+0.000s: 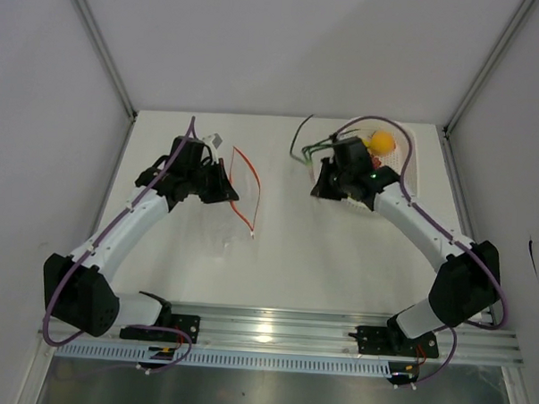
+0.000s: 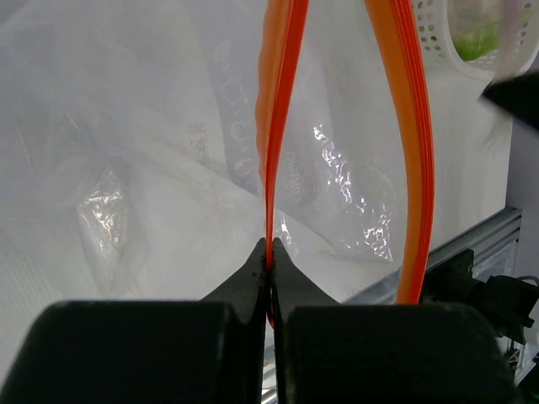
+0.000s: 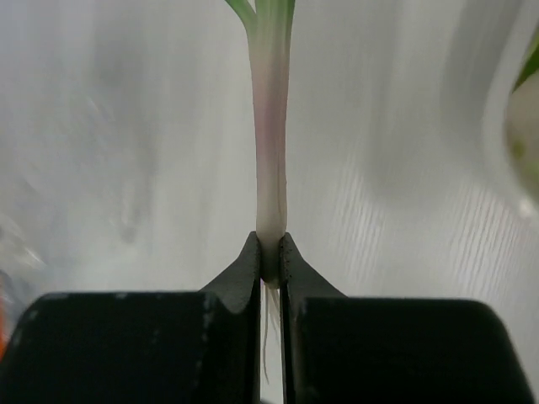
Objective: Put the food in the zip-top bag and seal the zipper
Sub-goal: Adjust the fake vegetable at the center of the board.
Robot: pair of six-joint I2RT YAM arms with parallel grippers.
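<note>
Bagging looks barely started — left gripper [image 2: 269,242] pinches the zipper [image 2: 282,84], mouth agape, while right gripper [image 3: 269,241] clamps a green stalk [image 3: 269,126] at the basket [image 1: 412,168]. Other food, and sealing, remain.

I count one bag [image 2: 126,185] with one zipper [image 2: 414,168], one basket [image 1: 412,163] at the far right corner of the surface [image 1: 321,258], one orange fruit [image 1: 380,141] in it, and one pale stalk [image 3: 269,151] up close; other stalks [image 1: 301,145] I can't count.

White table [image 1: 338,263], pale grey walls [image 1: 285,51]
</note>
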